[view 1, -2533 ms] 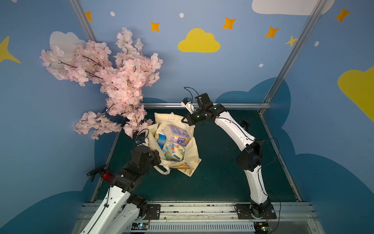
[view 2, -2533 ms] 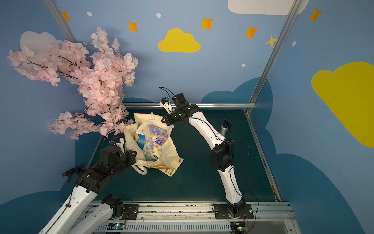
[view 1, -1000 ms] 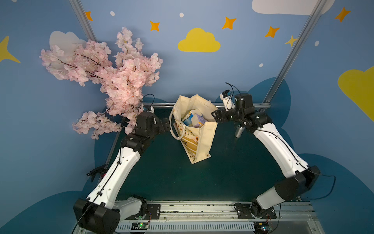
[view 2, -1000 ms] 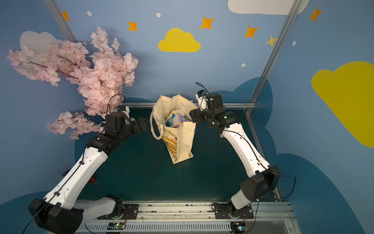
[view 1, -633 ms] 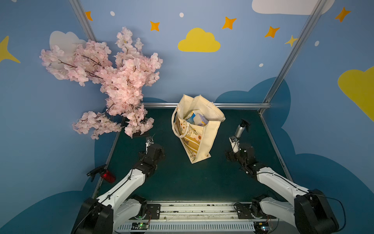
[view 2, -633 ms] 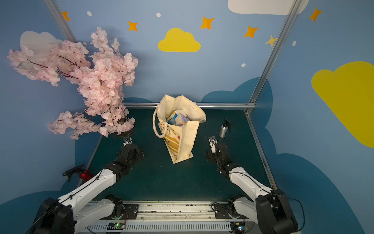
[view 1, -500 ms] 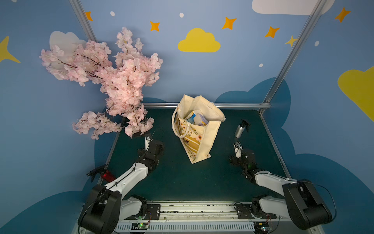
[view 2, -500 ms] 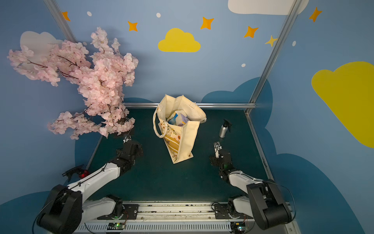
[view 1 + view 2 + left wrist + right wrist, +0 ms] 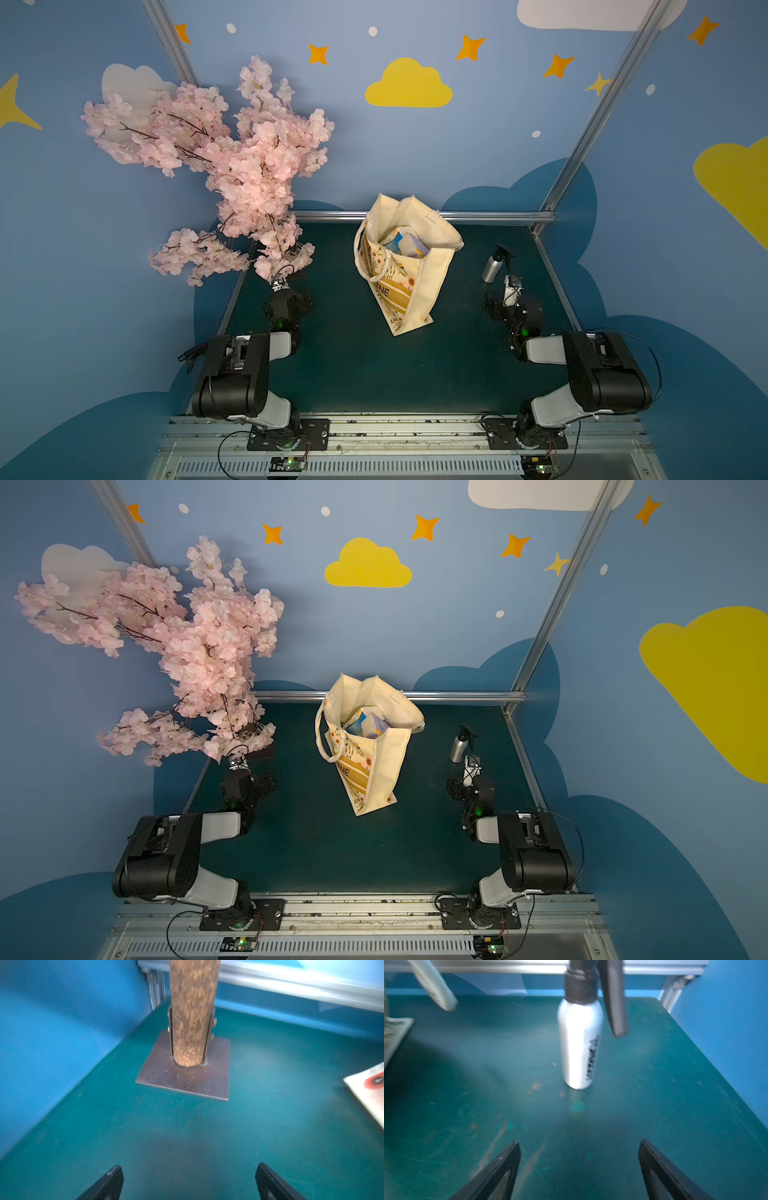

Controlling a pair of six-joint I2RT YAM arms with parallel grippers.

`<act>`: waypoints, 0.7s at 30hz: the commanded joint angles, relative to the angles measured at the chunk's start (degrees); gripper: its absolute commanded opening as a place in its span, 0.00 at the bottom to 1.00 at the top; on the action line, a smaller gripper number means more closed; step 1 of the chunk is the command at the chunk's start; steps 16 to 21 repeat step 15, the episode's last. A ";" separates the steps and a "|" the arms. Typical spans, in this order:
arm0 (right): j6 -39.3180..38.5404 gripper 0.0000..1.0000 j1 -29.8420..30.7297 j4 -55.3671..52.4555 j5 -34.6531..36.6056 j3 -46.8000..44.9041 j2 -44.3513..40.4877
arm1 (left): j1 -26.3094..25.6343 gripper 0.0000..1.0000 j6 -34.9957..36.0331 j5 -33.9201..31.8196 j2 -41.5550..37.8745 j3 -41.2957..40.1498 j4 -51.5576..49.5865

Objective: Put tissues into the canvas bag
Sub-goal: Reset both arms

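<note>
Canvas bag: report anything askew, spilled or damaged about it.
Nothing serious. The cream canvas tote bag stands on the dark green table with plastic-wrapped tissue packs inside, none spilled. Its rim slumps outward on one side, and a white rope handle dangles down the printed face.

Both arms are built from white link shells and bulky black joint housings, as is seen on the left arm [image 9: 232, 374] and the right arm [image 9: 602, 374] in a top view. Each is bolted to a black base plate [image 9: 286, 434] on which silver screw heads are shown. Thin black cables [image 9: 658, 365] are looped from the housings (a small circuit board [image 9: 540, 468] with a green light is set below each base). A green lamp [image 9: 279, 322] is lit near each wrist. The fingers [image 9: 500, 1167] of the right gripper [image 9: 579, 1141] and of the left gripper [image 9: 189, 1165] are black and tapered, possibly with a grey inner pad.
</note>
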 commanded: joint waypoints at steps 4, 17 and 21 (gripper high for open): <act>1.11 0.90 0.00 -3.37 -1.86 2.50 -0.58 | -1.69 0.99 1.62 7.83 -0.76 3.02 -1.99; 1.30 0.92 -0.22 -2.97 -2.16 2.40 -0.57 | -1.97 1.00 2.03 8.17 -0.61 3.16 -2.29; 1.30 0.92 -0.22 -2.97 -2.16 2.40 -0.57 | -1.97 1.00 2.03 8.17 -0.61 3.16 -2.29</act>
